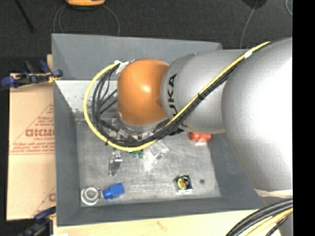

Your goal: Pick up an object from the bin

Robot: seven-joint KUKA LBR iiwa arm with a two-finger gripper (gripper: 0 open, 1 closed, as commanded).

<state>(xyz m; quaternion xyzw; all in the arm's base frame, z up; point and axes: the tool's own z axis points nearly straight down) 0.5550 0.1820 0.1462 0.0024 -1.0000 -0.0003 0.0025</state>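
- The claw (131, 137) sits under a smooth round orange cover (141, 91). I cannot tell how open it is.
- Right by it, in the middle of the grey bin (66, 146), lie a small green bit (137, 155), crinkly clear plastic (155, 154) and a shiny metal clip (115, 164).
- Farther out: a red lump (199, 137), a blue cap (112, 191) and a white ring (90, 195).

Grey bin (65, 156) holds blue piece (113, 191), silver ring (90, 194), red lump (200, 137).
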